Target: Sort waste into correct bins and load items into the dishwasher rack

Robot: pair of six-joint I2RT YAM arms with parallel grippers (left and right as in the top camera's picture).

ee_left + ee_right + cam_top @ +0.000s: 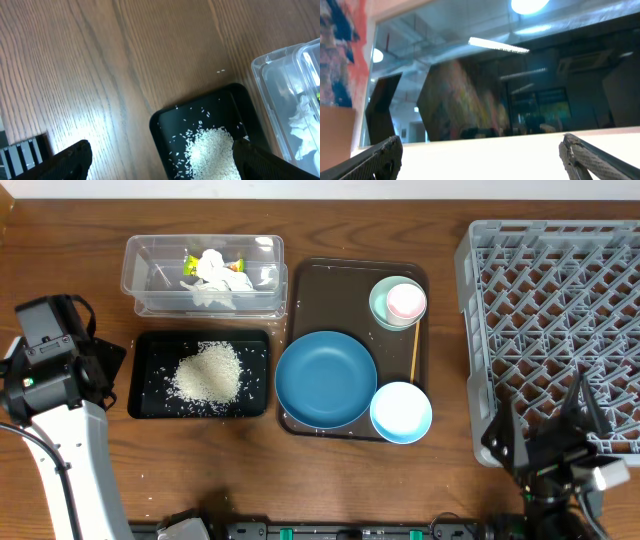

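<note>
Jaws: left and right both wide open, empty. Rice (208, 372) in black tray (150, 350), tissue (212, 270) and wrapper (189, 262) in tub (140, 250): waste looks done. Rack (560, 310) empty; plate (326, 378), blue bowl (401, 411), chopstick (415, 352) on brown tray (330, 290). 3 risks: cup (407, 301) nested in mint bowl (380, 307), may tip out; chopstick flat, thin, may slip; right arm (555, 462) over rack corner, may snag pegs (520, 380).

Looked like an indoor lab or office-type workspace set up for robot trials. Wood-grain tabletop (60, 240) had the left arm (70, 450) and right arm (555, 455) at its near edge and a dishwasher rack (550, 310) at its right edge. Right wrist view showed a high ceiling, a long strip light (497, 46), a round lamp (527, 4), dark glass panels (545, 105) and a colourfully painted wall (340, 45).
</note>
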